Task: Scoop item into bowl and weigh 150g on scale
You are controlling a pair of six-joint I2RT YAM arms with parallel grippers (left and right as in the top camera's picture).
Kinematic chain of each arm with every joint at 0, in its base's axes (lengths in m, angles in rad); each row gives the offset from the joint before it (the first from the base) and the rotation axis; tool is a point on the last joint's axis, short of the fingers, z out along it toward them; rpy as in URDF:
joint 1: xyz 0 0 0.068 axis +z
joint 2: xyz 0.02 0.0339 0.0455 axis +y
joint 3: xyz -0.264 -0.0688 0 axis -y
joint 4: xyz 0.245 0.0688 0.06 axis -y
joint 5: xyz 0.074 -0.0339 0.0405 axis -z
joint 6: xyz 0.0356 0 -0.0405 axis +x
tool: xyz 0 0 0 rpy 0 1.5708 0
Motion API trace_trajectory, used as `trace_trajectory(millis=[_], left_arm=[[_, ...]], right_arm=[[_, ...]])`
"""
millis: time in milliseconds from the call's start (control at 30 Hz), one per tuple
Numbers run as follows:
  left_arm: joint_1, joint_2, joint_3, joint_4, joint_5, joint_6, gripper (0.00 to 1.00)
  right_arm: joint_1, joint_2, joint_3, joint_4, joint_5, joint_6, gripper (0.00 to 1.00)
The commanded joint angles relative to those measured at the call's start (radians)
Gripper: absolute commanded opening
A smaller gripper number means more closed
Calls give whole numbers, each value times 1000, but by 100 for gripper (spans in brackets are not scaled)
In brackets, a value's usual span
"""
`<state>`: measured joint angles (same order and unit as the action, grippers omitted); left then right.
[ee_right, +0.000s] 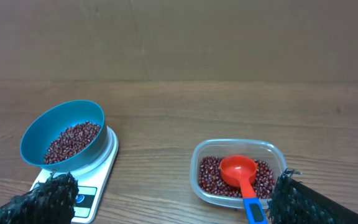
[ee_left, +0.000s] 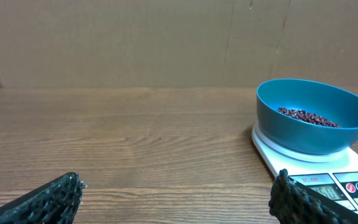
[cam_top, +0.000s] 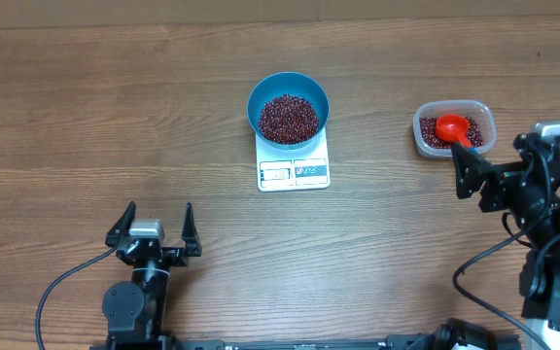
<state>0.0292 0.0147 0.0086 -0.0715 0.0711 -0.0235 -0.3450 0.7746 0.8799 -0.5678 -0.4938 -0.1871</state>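
Left claw (cam_top: 158, 216) sits closest to me, at 7 o'clock from the scale (cam_top: 294, 173). Its jaws are spread fully, with nothing between them and nothing touched. Right claw (ee_right: 173, 179) is likewise wide and empty, hovering just at 5 o'clock of the clear tub (ee_right: 238, 144).

Blue bowl (cam_top: 255, 102) stands on the scale, over its 12 o'clock half, and beans (cam_top: 289, 118) cover the bowl's bottom. More beans lie in the tub, at 3 o'clock of the bowl and well apart from it. The red scoop (cam_top: 451, 127) rests on them, handle toward 5 o'clock, on the right claw's side.

Display too small to read, so I cannot tell how near the target we are. My judgement: another scoop or a top-up comes next.

Note to self:
- Pinch the handle at its blue end and lift level.
- Tip slowly over the bowl's centre, in small portions.
- Never lean on bowl or scale, or the reading goes false.
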Motion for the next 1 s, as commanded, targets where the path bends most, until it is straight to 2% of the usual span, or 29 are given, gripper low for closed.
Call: trace_trajectory(millis=[0, 567, 967], left_arm=[[10, -11, -4, -2, 0, -10, 100], [10, -11, -4, -2, 0, -10, 99], [10, -11, -4, -2, 0, -10, 100]], right_arm=[[4, -48, -32, 36, -16, 3, 100], [44, -225, -307, 300, -72, 3, 100], [64, -351, -434, 396, -78, 3, 100]])
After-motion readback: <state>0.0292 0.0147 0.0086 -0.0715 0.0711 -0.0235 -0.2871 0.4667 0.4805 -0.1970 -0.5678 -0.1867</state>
